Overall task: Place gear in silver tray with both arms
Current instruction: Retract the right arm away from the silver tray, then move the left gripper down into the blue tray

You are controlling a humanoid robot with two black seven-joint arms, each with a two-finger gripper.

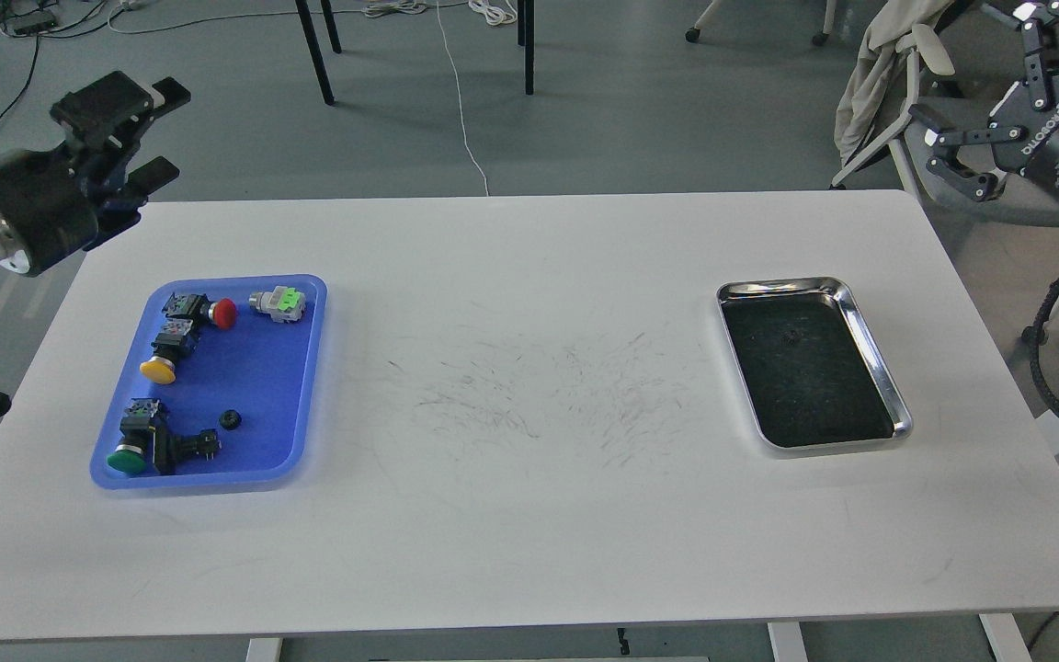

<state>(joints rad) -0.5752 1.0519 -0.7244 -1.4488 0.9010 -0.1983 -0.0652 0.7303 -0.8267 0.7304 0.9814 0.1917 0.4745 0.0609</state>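
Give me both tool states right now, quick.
Left tool: open, holding nothing, above the table's far-left corner.
Right tool: open, holding nothing, off the table's far-right corner.

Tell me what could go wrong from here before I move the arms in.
The small black gear lies close beside the green button's black switch body in the blue tray; the open left gripper may snag that instead. The silver tray sits far across the table, so the handover could drop it.

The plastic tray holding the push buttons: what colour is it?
Blue; head view.
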